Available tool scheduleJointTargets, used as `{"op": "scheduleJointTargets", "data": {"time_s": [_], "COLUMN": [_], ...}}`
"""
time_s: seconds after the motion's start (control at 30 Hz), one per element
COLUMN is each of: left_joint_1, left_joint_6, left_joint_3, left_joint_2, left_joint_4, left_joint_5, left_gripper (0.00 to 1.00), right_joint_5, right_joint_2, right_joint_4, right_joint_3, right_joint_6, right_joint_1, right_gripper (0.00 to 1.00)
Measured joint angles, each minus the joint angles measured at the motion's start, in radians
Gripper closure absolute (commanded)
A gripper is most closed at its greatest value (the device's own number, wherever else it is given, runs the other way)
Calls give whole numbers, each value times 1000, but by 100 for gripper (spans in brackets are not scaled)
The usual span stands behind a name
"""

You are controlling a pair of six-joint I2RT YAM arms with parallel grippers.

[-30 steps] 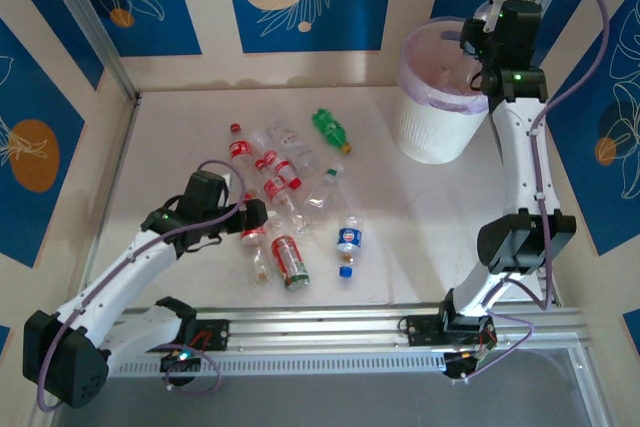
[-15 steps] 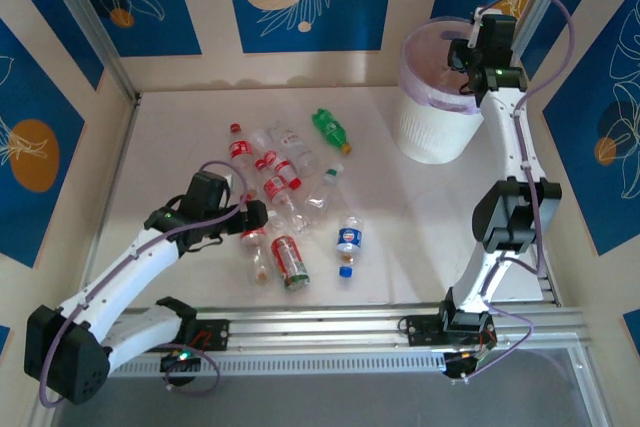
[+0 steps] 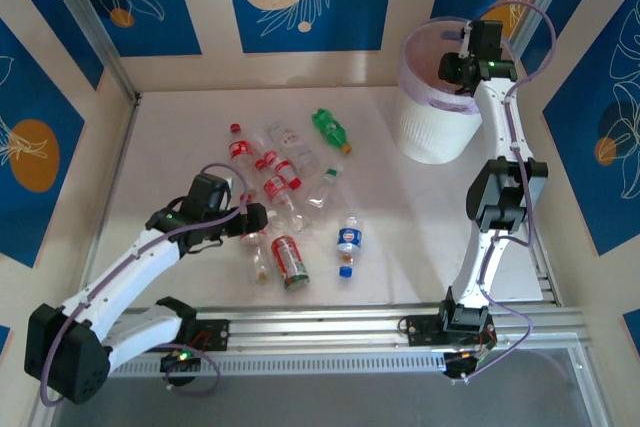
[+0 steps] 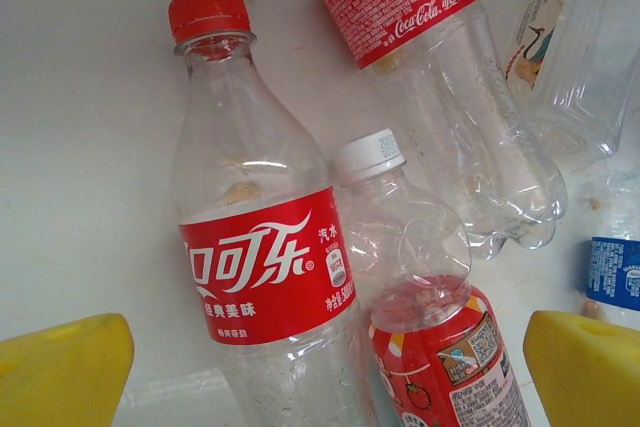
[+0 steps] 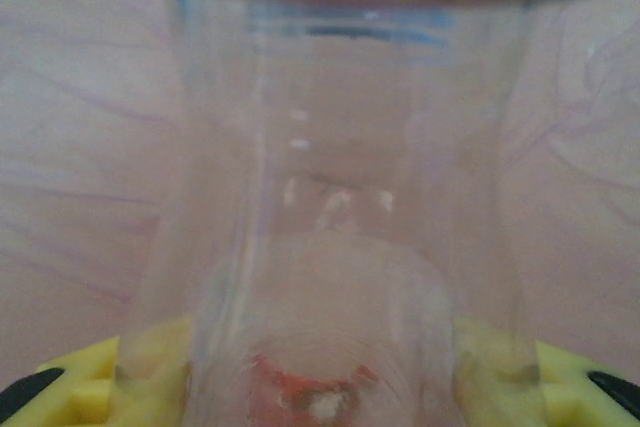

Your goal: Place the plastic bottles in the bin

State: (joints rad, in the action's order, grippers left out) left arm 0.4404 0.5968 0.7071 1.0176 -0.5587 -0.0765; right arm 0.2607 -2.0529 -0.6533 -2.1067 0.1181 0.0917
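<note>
Over the bin (image 3: 430, 137), the right gripper (image 5: 320, 377) clenches a bottle (image 5: 330, 197) lengthwise along its fingers, plain at the wrist, hidden from above; the left gripper (image 4: 320, 372) gapes.

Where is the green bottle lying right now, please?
In the top view, the green bottle lies on the table at the far right edge of the bottle cluster, left of the white bin.

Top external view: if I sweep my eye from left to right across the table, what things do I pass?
left gripper → red-labelled bottle nearest the front edge → blue-labelled bottle → white bin
</note>
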Motion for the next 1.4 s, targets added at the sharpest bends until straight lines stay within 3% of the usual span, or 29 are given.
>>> {"op": "scheduleJointTargets", "data": {"time_s": [0.17,0.47,0.87,1.0,1.4], "left_joint_1": [0,0,0,0,0], "left_joint_6": [0,0,0,-1,-3], "left_joint_3": [-6,-16,-22,-22,-22], "left_joint_2": [0,0,0,0,15], "left_joint_4": [0,0,-1,-1,-6], "left_joint_5": [0,0,0,0,-1], "left_gripper": [0,0,0,0,0], "right_joint_5": [-13,-34,-34,-34,-34], "right_joint_2": [-47,-92,-131,-131,-48], "right_joint_4": [-37,-76,-126,-149,-190], "right_joint_3": [-16,-53,-109,-167,-219], "right_joint_6": [11,30,32,34,20], "right_joint_1": [10,20,25,25,19], "right_gripper": [46,24,11,1,1]}}
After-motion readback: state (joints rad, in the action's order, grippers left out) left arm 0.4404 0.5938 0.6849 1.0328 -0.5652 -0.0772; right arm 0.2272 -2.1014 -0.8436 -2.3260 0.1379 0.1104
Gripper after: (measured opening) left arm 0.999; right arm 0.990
